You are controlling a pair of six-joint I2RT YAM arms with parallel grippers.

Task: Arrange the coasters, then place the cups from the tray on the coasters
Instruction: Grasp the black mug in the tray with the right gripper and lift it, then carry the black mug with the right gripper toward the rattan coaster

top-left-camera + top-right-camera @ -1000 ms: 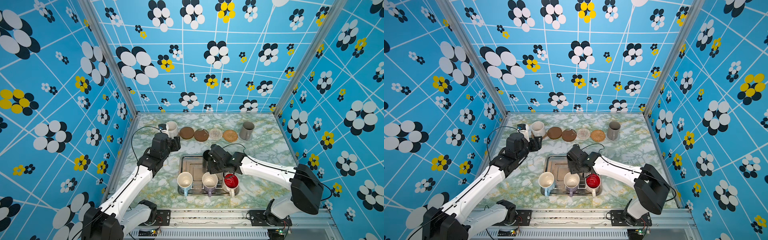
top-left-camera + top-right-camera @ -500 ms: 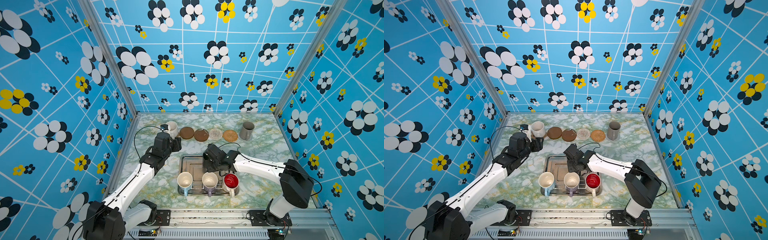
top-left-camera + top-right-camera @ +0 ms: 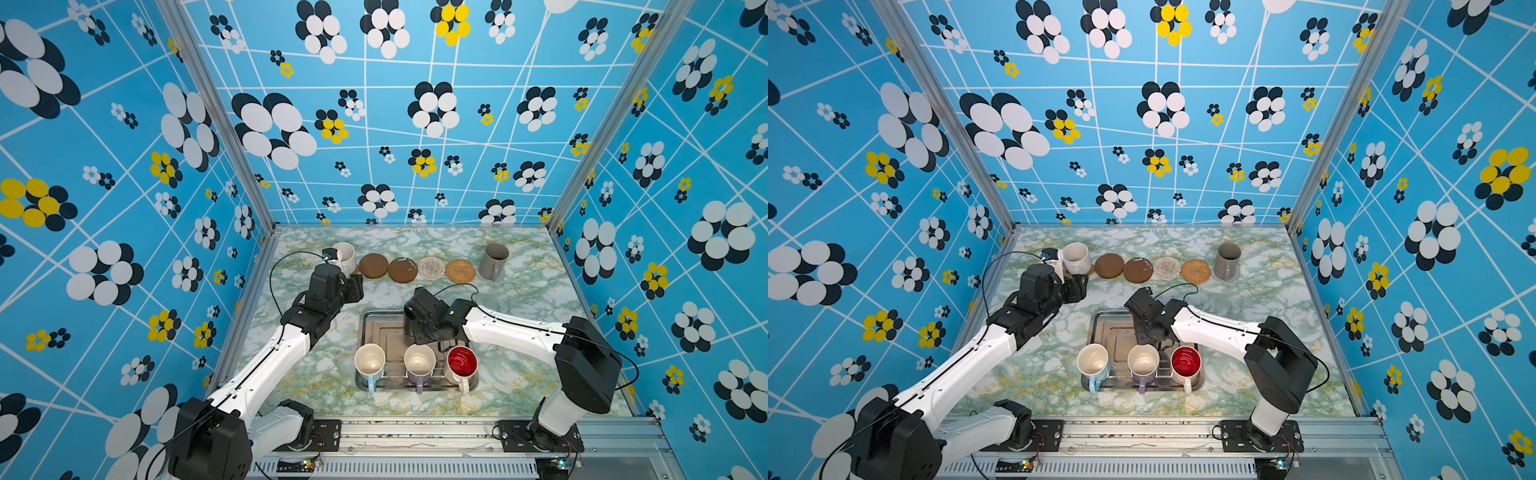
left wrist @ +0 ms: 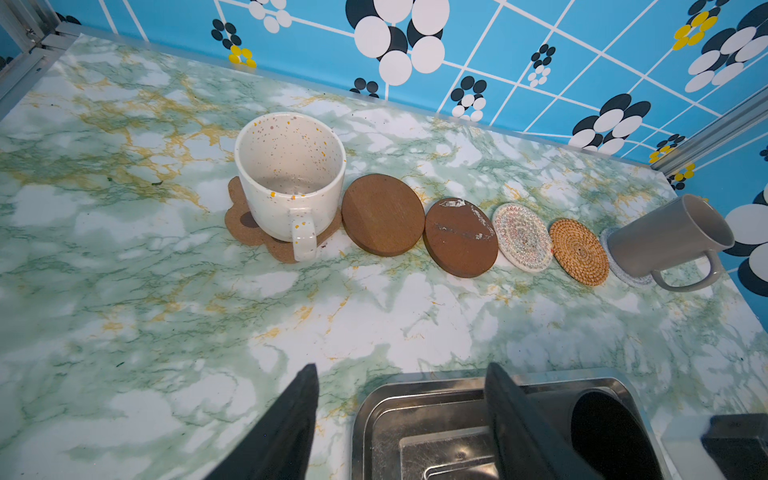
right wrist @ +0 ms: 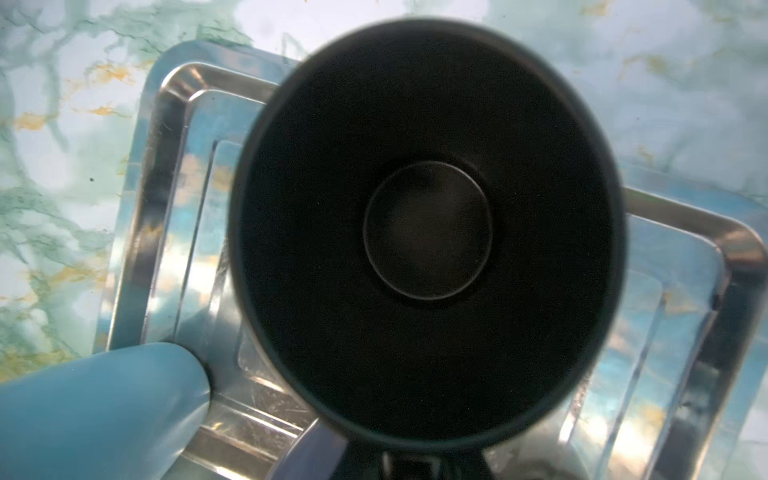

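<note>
- Table [image 3: 519, 299]: the marbled green-and-white top carried everything.
- Tray [image 3: 368, 320]: it sat at the near middle of the table in both top views [image 3: 1100, 320].
- Your right pincer [image 3: 417, 334]: it was down over the far part of the tray, right at the black mug [image 5: 428, 228]. Its wrist view looked straight into that mug, which filled most of the frame. It had closed on the mug.
- Your left pincer [image 4: 401, 370]: it hung over the table between the tray's far-left corner and the coaster row. Its fingers were apart with nothing between them.
- Three mugs stood along the tray's near edge, handles toward the near side. Left to right: light blue mug [image 3: 369, 363], lilac mug [image 3: 419, 363], white mug with red inside [image 3: 462, 362].
- White speckled mug [image 4: 291, 174]: upright on the brown paw coaster [image 4: 241, 220], at the left end of the far row.
- Grey-beige mug [image 4: 660, 237]: upright on the pale grey coaster [image 4: 623, 270], at the right end.
- Four bare coasters lay between those two. Left to right: plain brown disc [image 4: 382, 214], scuffed brown disc [image 4: 459, 237], white crochet coaster [image 4: 523, 237], rattan coaster [image 4: 578, 251].
</note>
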